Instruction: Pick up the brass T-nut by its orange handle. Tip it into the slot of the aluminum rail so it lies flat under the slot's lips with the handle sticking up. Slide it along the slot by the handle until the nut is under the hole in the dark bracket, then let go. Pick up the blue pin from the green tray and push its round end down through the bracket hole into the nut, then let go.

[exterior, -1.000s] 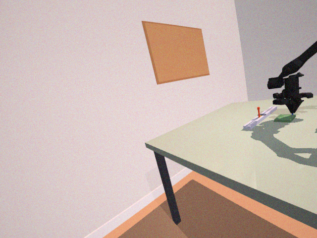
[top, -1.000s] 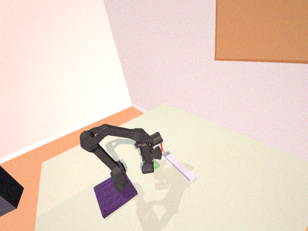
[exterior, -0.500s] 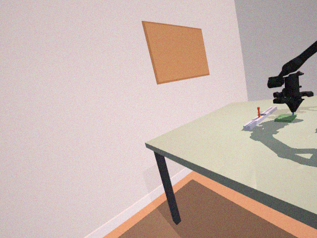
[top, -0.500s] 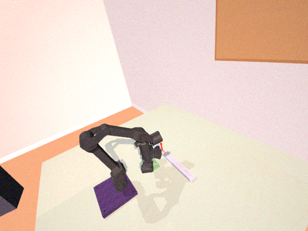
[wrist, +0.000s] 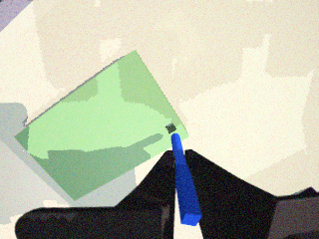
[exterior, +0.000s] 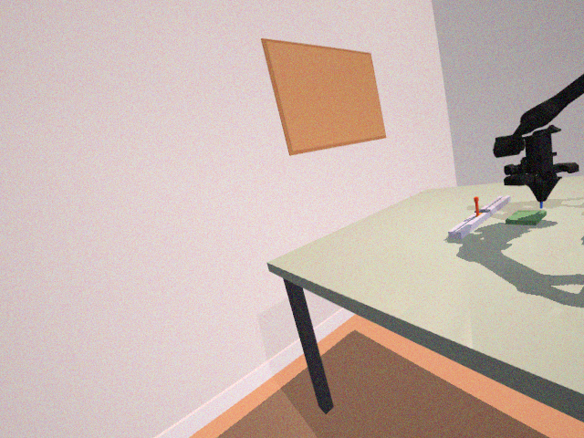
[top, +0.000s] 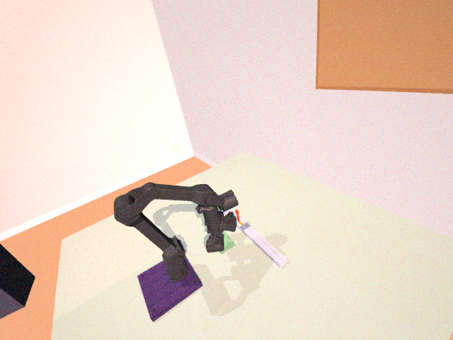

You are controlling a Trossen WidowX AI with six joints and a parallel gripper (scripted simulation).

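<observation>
Pale walls and an orange floor surround our sage-green, flat-topped table (top: 329, 263) (exterior: 401, 264). Our matte black two-fingered gripper (top: 214, 244) (exterior: 542, 200) (wrist: 178, 157) points down, clamped on the slender blue pin (exterior: 541, 204) (wrist: 185, 179), its squared end up and its lower tip above the flat green rectangular tray (top: 228, 244) (exterior: 526, 217) (wrist: 100, 119), which has a small dark square hole. Nearby, the orange-red handle (top: 237, 214) (exterior: 476, 206) stands up at the long, pale, slotted metal rail (top: 265, 245) (exterior: 493, 207), beside the grey bracket (top: 244, 226).
</observation>
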